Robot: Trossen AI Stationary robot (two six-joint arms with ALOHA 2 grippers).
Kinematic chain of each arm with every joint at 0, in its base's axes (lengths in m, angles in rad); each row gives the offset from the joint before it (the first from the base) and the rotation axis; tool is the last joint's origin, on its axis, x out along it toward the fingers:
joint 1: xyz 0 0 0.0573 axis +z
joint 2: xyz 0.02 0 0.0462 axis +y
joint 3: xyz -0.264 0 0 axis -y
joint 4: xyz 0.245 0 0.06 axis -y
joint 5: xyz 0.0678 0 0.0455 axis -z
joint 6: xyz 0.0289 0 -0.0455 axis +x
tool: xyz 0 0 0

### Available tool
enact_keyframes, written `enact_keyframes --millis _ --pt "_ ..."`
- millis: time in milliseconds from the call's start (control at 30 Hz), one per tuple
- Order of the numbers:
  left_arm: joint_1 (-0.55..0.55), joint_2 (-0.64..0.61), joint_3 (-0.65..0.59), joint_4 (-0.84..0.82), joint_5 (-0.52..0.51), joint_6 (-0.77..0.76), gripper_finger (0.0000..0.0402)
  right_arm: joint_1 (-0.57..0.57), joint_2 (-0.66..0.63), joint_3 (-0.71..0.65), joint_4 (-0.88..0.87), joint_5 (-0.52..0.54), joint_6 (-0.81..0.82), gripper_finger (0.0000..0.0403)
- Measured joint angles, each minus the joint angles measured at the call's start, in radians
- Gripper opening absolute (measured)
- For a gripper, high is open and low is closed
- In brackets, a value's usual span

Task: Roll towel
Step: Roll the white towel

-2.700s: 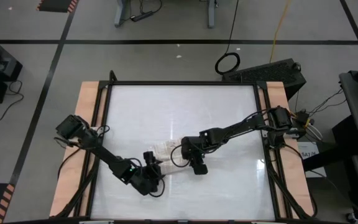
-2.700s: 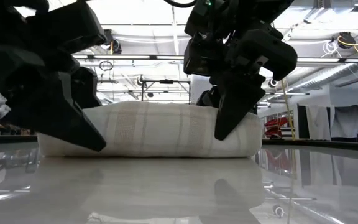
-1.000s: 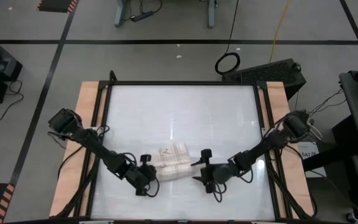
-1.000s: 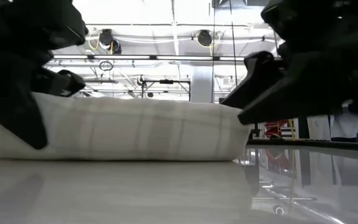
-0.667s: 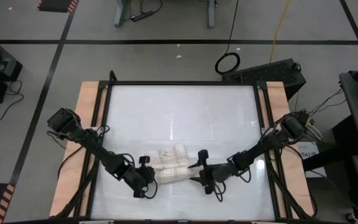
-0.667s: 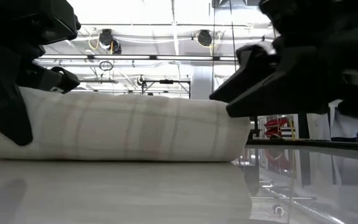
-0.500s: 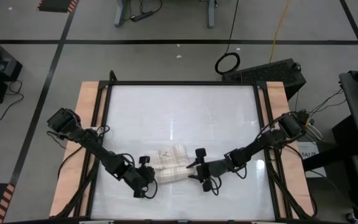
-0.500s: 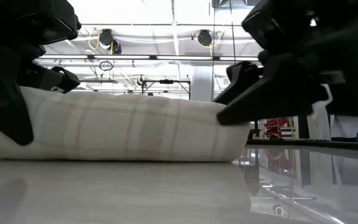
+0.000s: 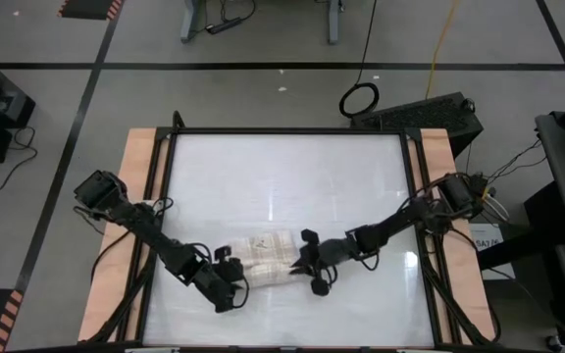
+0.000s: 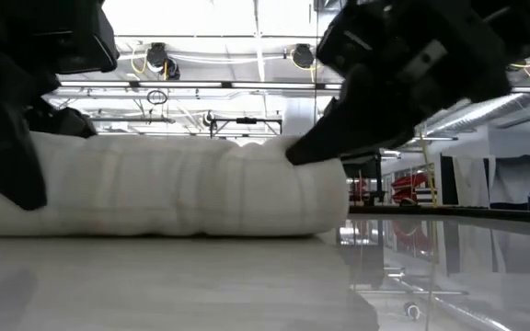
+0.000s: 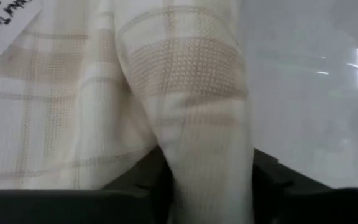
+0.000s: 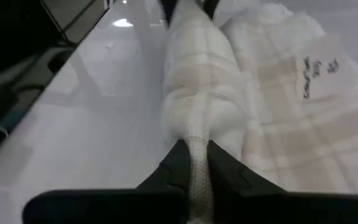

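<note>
The cream plaid towel [image 9: 263, 251] lies on the white table near its front middle. Its near part is rolled into a tube [image 10: 173, 188], and the flat part with the tag [image 12: 319, 68] lies behind it. My left gripper [image 9: 231, 280] is shut on the roll's left end. My right gripper [image 9: 307, 265] is shut on its right end. Both stay low at the table top. My left gripper has the roll's left end [image 11: 207, 155] between its two fingers [image 11: 157, 177], several layers thick. It comes from the table's left, pointing steeply down at the roll, which lies on the table. My right gripper pinches the roll's right end [image 12: 194, 146] between its two fingers [image 12: 178, 163]; the cloth narrows there. It comes level from the table's right, pointing along the roll, which lies on the table.
The white table top [image 9: 282, 176] has bare room behind and to the right of the towel. Wooden side rails [image 9: 135, 196] and a black frame run along the table's edges. Cables and a dark box [image 9: 430, 113] sit beyond the far right corner.
My right gripper has closed on the towel's right end, and now has it between its fingers. The roll's right end has been pushed inward, so the roll looks wrinkled. The left end has moved toward the table's left.
</note>
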Motion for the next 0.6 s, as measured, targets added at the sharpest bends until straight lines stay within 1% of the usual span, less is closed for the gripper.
enact_keyframes --millis 167,267,367,433,467,600 --pt "-0.024 -0.037 0.002 -0.021 0.0 -0.036 0.0237 -0.048 -0.002 0.013 -0.044 -0.147 0.091 0.0013" --pt "-0.034 -0.08 0.002 -0.056 0.018 -0.042 0.0284 -0.068 -0.002 0.013 -0.075 -0.195 0.148 0.0011" --pt "-0.051 -0.135 0.003 -0.124 0.034 -0.052 0.0311 -0.084 -0.002 0.013 -0.083 -0.215 0.196 0.0014" --pt "-0.06 -0.173 0.003 -0.167 0.029 -0.072 0.0319 -0.094 -0.002 0.013 -0.084 -0.218 0.226 0.0014" --pt "-0.069 -0.19 0.003 -0.173 0.004 -0.074 0.032 -0.1 -0.002 0.013 -0.085 -0.218 0.242 0.0014" --pt "-0.119 -0.244 0.005 -0.172 -0.19 -0.036 0.0322 -0.125 -0.002 0.013 -0.094 -0.217 0.282 0.0015"
